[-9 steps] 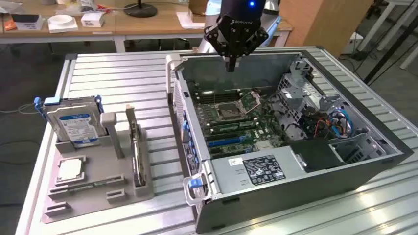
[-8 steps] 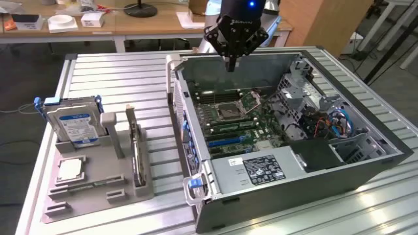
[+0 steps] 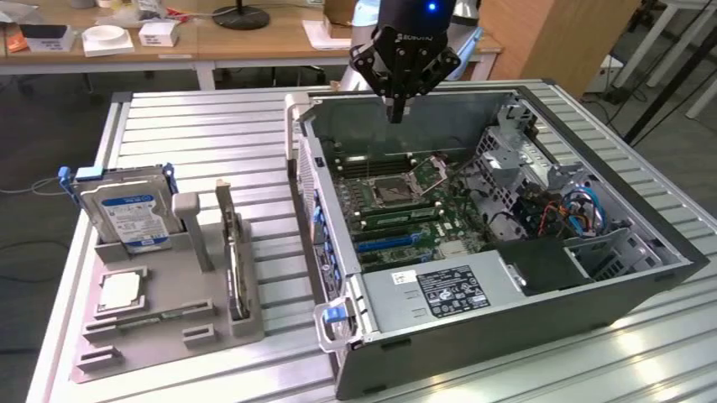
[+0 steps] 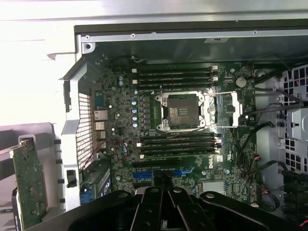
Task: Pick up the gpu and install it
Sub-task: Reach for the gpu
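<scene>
gpu (image 3: 237, 269): thin flat card standing on edge in a slot of the holder (image 3: 168, 336), long axis running near-to-far alongside the case (image 3: 505, 336), faces turned to the exterior view's left and right.
holder: moulded grey tray, also carrying an upright hard drive (image 3: 131, 217) (blue-white label).
case: open black box with a green motherboard (image 3: 404, 210) inside.
fingers (image 3: 395, 107): pressed together, holding nothing, above the case's motherboard.
surface (image 3: 191, 143): ribbed metal.
</scene>
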{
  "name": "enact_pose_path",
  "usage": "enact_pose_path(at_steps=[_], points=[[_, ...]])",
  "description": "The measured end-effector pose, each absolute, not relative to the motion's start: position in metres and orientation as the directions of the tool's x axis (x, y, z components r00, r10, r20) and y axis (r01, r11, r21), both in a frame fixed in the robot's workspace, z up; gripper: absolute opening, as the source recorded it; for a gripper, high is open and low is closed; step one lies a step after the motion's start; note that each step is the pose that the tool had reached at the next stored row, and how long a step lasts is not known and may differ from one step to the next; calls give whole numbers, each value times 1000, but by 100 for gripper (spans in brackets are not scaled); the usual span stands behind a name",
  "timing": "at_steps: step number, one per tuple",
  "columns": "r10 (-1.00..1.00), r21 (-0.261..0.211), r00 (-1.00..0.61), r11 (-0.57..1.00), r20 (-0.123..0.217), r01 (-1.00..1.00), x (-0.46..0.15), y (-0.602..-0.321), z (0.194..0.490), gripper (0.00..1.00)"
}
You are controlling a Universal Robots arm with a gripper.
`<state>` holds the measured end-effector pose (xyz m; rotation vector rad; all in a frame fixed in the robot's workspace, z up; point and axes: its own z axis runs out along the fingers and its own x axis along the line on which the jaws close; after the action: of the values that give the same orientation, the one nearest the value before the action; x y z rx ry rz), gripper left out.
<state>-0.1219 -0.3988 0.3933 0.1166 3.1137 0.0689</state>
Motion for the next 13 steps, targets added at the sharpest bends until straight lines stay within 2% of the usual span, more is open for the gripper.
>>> enact_pose_path(at_steps=[13], points=[[75, 45, -997, 996, -24, 74, -123, -399, 393, 11]])
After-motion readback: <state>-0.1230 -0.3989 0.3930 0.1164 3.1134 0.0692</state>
